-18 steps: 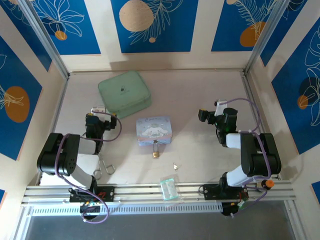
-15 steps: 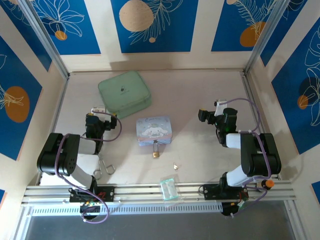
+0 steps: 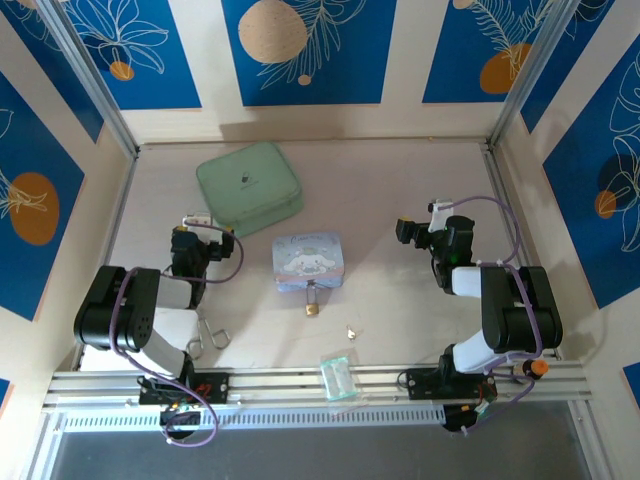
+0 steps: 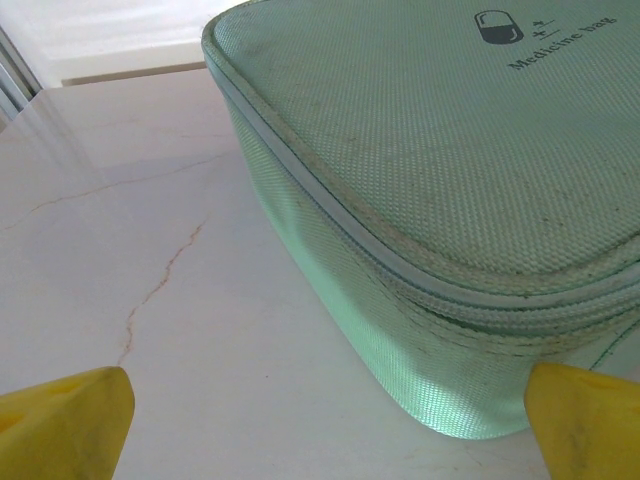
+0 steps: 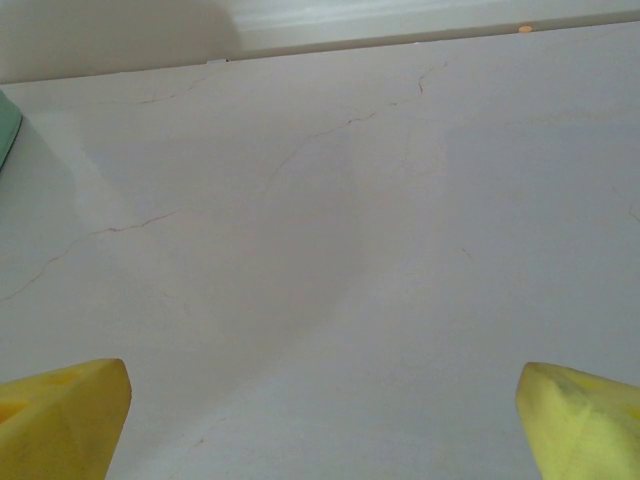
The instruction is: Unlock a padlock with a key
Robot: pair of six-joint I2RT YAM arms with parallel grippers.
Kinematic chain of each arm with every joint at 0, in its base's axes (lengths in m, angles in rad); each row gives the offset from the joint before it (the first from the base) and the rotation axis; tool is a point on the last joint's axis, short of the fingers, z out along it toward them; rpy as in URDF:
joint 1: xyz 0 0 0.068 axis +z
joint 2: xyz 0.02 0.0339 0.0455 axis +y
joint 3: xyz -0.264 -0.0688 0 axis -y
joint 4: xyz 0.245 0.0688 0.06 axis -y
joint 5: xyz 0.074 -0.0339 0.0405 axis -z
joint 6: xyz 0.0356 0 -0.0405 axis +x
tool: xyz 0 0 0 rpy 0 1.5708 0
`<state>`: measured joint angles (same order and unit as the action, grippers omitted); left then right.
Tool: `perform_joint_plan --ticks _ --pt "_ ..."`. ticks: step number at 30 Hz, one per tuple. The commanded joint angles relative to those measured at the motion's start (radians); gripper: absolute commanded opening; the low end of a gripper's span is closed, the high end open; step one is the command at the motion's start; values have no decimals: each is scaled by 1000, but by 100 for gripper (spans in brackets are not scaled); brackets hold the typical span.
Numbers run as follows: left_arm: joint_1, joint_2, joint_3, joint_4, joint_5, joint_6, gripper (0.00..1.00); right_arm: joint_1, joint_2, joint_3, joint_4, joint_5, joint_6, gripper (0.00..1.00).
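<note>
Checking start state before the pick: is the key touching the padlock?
Apart. The top external view shows the key lying by itself, to the right of the padlock in that view, with bare table between them.

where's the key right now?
Top view: the key lies on the table near its front middle, just right of the padlock and just beyond the clear plastic bag at the near edge.
</note>
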<state>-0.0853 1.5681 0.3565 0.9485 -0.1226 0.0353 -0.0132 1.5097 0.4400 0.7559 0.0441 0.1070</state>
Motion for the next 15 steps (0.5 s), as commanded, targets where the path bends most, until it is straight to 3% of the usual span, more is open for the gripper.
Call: perform_joint_plan --ticks 1,15 --pt "5 -3 15 -1 21 9 99 5 9 -11 30 -9 -18 99" --pt "6 -2 16 -2 21 9 99 2 9 -11 30 -16 -15 99"
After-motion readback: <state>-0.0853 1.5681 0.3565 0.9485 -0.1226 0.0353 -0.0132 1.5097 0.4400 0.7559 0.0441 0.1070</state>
